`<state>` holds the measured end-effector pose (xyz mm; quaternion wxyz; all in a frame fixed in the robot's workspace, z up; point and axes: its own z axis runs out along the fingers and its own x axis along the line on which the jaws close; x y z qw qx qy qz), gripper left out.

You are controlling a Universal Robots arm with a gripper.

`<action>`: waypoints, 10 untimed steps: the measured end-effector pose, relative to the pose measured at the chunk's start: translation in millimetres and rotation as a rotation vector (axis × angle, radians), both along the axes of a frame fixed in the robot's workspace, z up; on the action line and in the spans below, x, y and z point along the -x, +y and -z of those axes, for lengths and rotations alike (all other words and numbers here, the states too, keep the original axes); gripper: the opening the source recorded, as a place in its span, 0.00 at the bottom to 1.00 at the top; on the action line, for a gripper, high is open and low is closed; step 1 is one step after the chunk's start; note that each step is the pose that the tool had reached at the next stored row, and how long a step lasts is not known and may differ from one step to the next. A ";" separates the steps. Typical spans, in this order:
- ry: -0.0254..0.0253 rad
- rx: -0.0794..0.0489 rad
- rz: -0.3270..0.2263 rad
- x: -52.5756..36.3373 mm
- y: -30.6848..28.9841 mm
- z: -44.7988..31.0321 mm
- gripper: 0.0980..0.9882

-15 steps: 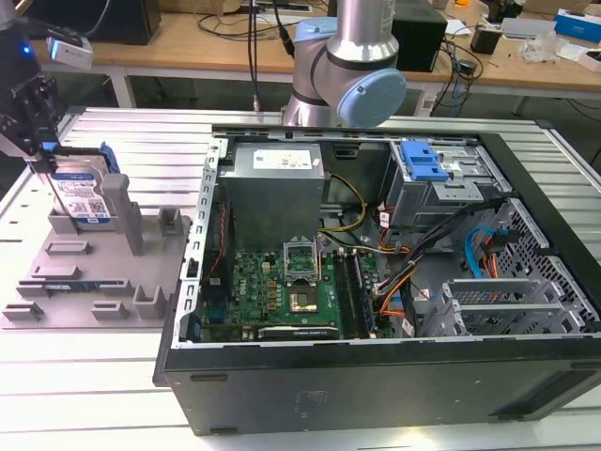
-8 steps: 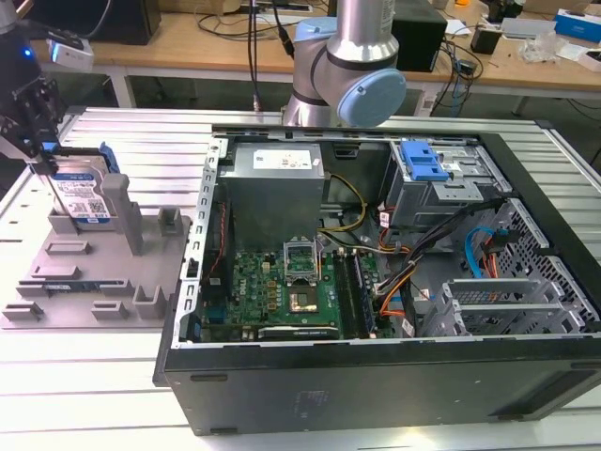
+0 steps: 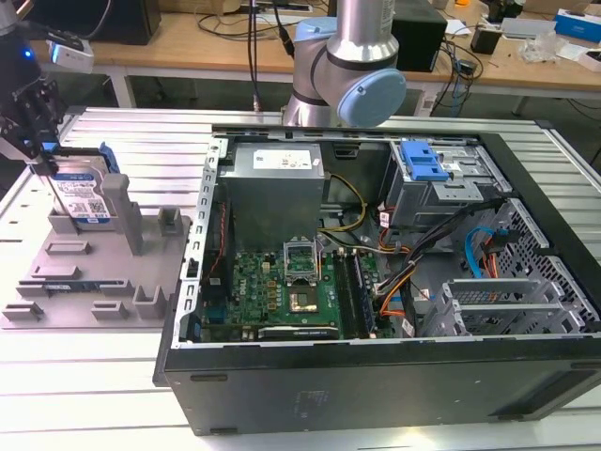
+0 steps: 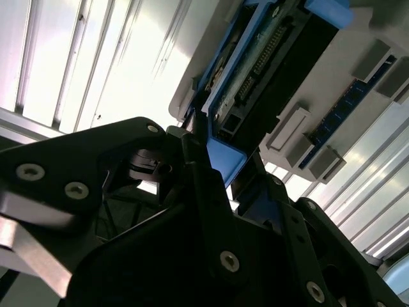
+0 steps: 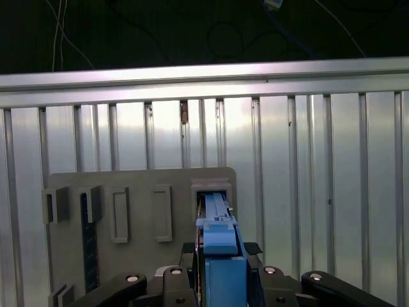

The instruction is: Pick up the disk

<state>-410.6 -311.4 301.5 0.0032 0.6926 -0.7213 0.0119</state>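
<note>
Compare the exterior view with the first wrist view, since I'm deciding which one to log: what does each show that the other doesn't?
The exterior view adds the open computer case with its circuit board, the arm's blue-capped joint, and the disk's printed label. The first wrist view adds an end-on look along the disk's blue edge, seated in its slot. Both share the disk standing upright in the grey holder, the gripper at it, and the ribbed metal table.
</note>
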 end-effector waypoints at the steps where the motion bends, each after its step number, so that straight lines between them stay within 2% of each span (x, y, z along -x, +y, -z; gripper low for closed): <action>1: 0.0000 0.000 0.000 0.0 0.0 0.0 0.35; 4: 0.0001 0.000 0.000 0.0 -0.1 0.1 0.35; 6: 0.0001 0.000 0.000 0.0 -0.1 0.1 0.30; 10: 0.0001 0.000 0.000 0.0 -0.1 0.2 0.30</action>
